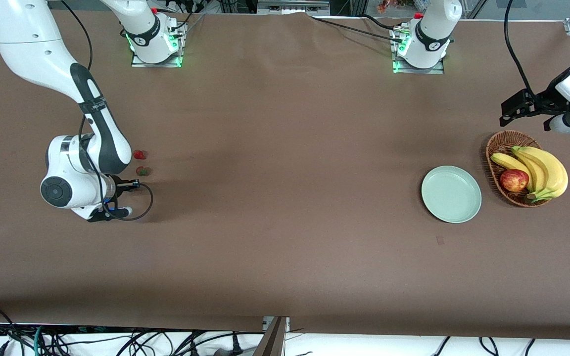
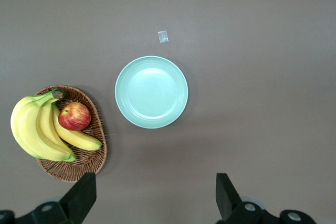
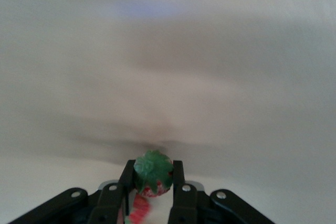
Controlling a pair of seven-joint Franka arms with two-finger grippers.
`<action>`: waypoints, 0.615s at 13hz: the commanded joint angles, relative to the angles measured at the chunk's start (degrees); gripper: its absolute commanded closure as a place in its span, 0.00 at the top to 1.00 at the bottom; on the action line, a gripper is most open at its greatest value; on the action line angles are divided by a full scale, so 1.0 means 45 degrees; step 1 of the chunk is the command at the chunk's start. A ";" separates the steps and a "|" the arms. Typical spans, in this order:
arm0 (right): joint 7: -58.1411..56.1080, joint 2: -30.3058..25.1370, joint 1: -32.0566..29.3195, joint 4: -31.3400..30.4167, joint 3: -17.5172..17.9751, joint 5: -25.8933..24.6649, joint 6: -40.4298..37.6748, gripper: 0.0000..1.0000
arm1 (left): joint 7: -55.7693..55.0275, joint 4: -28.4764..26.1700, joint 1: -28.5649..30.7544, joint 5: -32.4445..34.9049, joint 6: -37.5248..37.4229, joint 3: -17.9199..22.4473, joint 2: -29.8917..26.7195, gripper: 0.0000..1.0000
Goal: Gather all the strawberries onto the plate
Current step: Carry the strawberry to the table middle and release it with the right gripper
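While the right end effector [image 3: 152, 190] sits low at the right arm's end of the counter [image 1: 285, 207], I see its fingers [image 3: 180, 192] clamped on one strawberry [image 3: 153, 174], green cap facing the wrist camera. Two more strawberries [image 1: 139, 155] lie on the counter just beside that end effector, one a little nearer the front camera than the other. From the front view I cannot see the held berry at all; the wrist body hides it.

My worry is the grip. That berry is tiny and rounded, and the pads seem to pinch it near the cap, so I judge it could squirt out or rotate when I lift. A fast swing would make that more likely. The plate [image 1: 451, 194] is well apart from here, at the left arm's end, next to the basket [image 1: 498, 148] with the bananas [image 1: 545, 170] and the apple [image 1: 514, 180], so the carry is long and a drop midway would leave the berry rolling on bare counter.

A second risk: pulling up carelessly could nudge the two loose berries and scatter them.

The left end effector [image 2: 152, 198] waits high up on my side of the plate with its fingers spread wide, holding nothing; I judge the right arm could crowd it on arrival at the plate.
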 commanded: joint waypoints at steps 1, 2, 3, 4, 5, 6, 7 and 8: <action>0.1598 -0.0196 0.0335 0.0703 0.1359 0.0051 -0.0184 0.20 | -0.0140 0.0454 -0.0078 -0.0059 -0.0276 0.0032 0.0227 1.00; 0.2922 -0.0196 0.0588 0.0783 0.1770 0.0051 -0.0165 0.20 | -0.0140 0.0454 -0.0078 -0.0059 -0.0276 0.0032 0.0227 1.00; 0.4270 -0.0196 0.1016 0.0977 0.2103 0.0031 -0.0145 0.20 | -0.0121 0.0454 -0.0078 -0.0059 -0.0295 0.0032 0.0227 1.00; 0.5637 -0.0080 0.1678 0.1114 0.2203 0.0031 -0.0048 0.20 | -0.0120 0.0454 -0.0078 -0.0059 -0.0276 0.0032 0.0227 1.00; 0.6946 0.0018 0.2439 0.1135 0.2204 0.0051 0.0185 0.20 | -0.0120 0.0454 -0.0078 -0.0059 -0.0276 0.0032 0.0227 1.00; 0.8313 0.0251 0.3239 0.1309 0.2224 0.0070 0.0728 0.20 | -0.0140 0.0454 -0.0078 -0.0059 -0.0276 0.0032 0.0227 1.00; 0.9699 0.0544 0.3982 0.1620 0.2224 0.0283 0.1372 0.20 | -0.0140 0.0454 -0.0078 -0.0059 -0.0276 0.0032 0.0227 1.00; 1.0950 0.1011 0.4801 0.2184 0.2224 0.0730 0.1901 0.20 | -0.0140 0.0454 -0.0078 -0.0059 -0.0276 0.0032 0.0227 1.00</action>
